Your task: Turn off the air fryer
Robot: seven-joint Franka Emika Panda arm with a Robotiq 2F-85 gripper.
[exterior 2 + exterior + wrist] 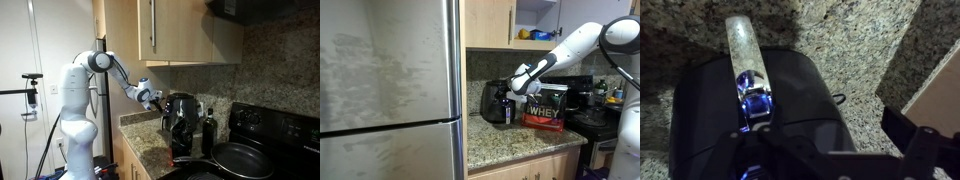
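Arm reaches out across the counter [520, 142], wrist tipped down. Gripper [513, 86] hangs close by the air fryer [498, 104], contact unclear. Fryer stands on the counter beside the lettered bag [546, 108]. Jaws are fully open

Granite countertop [520, 141] bears the air fryer [496, 104] and a lettered bag [546, 108].

We see soft room light smearing dull reflections across the steel refrigerator [390, 70]; both exterior views are soft and grainy. In the wrist view, the air fryer [800, 90] sits dim on the brighter speckled tabletop [870, 40], a blue glow [752, 100] flaring on it.
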